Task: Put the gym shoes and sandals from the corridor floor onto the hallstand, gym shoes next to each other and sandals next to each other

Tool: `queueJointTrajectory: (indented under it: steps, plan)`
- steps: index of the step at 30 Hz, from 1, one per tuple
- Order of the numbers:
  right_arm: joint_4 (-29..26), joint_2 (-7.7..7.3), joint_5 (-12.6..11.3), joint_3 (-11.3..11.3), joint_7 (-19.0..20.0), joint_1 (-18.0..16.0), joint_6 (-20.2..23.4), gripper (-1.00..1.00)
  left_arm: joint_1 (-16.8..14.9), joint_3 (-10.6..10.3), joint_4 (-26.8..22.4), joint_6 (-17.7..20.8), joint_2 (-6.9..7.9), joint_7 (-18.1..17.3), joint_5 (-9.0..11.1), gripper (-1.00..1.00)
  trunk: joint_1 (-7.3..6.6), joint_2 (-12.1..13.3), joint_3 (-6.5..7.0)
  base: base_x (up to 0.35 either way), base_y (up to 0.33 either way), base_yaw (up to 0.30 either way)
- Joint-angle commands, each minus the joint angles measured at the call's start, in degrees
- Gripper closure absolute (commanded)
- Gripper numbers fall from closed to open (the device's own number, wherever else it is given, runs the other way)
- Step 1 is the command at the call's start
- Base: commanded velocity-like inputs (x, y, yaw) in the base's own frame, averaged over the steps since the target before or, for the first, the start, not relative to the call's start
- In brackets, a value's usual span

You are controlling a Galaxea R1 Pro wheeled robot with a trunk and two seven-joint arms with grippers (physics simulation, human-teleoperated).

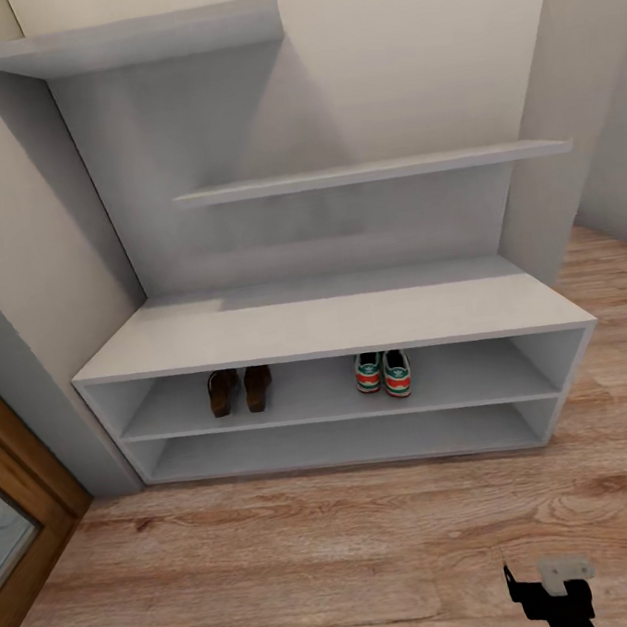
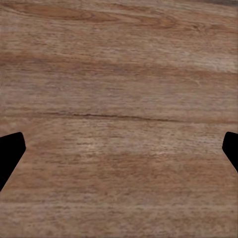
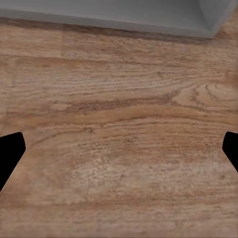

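All four shoes were parked on the hallstand [image 1: 335, 320], upper open shelf.

Head view: the two sandals [image 1: 239, 389] were set side by side at left, the two gym shoes [image 1: 384, 373] paired further right. Left wrist view: the left gripper [image 2: 119, 148] was spread wide over the corridor floor [image 2: 119, 74]. Right wrist view: the right gripper [image 3: 119, 148] was likewise released, nothing held, near the rack's base.

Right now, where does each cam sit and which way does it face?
Head view: high on the robot, looking forward and down at the hallstand holding the sandals and gym shoes; the right gripper shows at the bottom edge.
Left wrist view: on the left arm, facing the corridor floor; black fingertips spread wide.
Right wrist view: facing floor and the hallstand's base; fingertips spread wide.
Shared: all show wood floor.
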Motion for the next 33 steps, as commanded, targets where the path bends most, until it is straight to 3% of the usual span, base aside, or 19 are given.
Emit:
queueJointTrajectory:
  steps: [1, 24, 28, 33]
  plan:
    - [0.1, 0.03, 0.6, -0.2, -0.4, 0.1, -0.3, -1.0, 0.0, 0.1, 0.1, 0.1, 0.0, -0.5, 0.6, -1.0, -0.01, 0.0, -0.05, 0.0, 0.0, 0.0]
    - [1.5, -0.02, 0.8, -0.1, -0.3, 0.6, -0.5, -1.0, 0.0, 0.1, 0.2, 0.1, 0.02, -0.2, 1.6, -1.0, -0.01, 0.0, -0.05, 0.0, 0.0, 0.0]
    - [1.6, 0.79, 0.8, -0.1, -0.2, 1.3, -0.4, -1.0, 0.0, 0.1, 0.2, 0.1, 0.0, -0.2, 1.6, -1.0, -0.01, 0.0, -0.05, 0.0, 0.0, 0.0]
    - [1.7, 3.07, 0.8, -0.1, -0.2, 2.4, -0.3, -1.0, 0.0, 0.1, 0.2, 0.1, 0.05, -0.2, 1.7, -1.0, -0.01, 0.0, -0.05, 0.0, 0.0, 0.0]
